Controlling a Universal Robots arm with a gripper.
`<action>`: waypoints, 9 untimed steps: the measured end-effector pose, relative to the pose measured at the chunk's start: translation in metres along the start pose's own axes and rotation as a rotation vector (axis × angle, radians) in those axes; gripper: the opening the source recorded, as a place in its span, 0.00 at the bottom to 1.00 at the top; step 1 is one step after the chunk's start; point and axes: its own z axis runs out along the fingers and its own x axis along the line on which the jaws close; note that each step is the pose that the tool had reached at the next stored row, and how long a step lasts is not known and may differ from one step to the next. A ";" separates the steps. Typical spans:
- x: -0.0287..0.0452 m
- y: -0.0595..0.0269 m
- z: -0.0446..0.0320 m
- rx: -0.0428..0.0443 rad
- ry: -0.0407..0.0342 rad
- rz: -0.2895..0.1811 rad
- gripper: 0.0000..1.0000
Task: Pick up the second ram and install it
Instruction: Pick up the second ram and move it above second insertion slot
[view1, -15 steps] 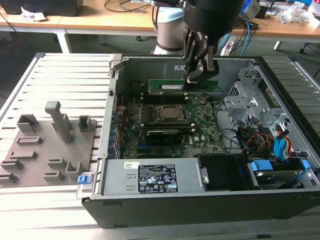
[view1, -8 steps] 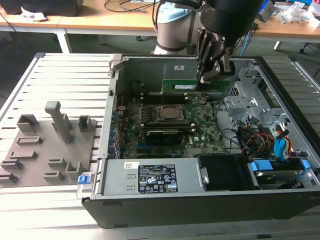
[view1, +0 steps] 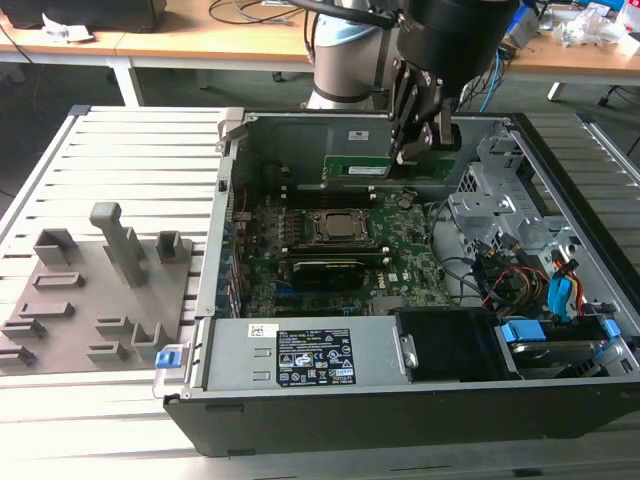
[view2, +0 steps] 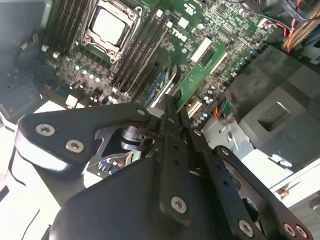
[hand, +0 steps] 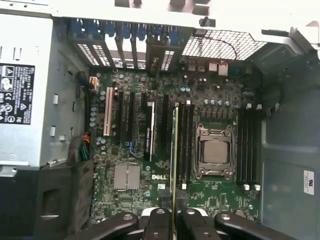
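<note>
Green ram stick (view1: 368, 167) w/ pale label strip, clamped in black gripper (view1: 415, 152). Green motherboard (view1: 405, 270) lined w/ black slots, one white slot; silver-topped chip (hand: 215, 151) in dark frame. Black pc case (view1: 400, 425); silver power box (view1: 375, 360) w/ black-and-white sticker. Blue clips (view1: 522, 332); red, yellow & orange wires (view1: 515, 280). Mid-grey tray (view1: 80, 290) on pale grey ribbed table (view1: 140, 150).

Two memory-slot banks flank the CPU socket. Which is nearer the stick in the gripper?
The bank between CPU socket and expansion slots: the second ram in the gripper hangs beside it; the other bank lies beyond the socket.
</note>
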 end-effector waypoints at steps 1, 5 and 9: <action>-0.0004 -0.0001 0.0017 -0.0001 -0.0001 0.000 0.14; -0.0022 -0.0012 0.0135 -0.0010 0.0000 0.000 0.14; -0.0017 -0.0020 0.0237 -0.0010 -0.0002 0.000 0.14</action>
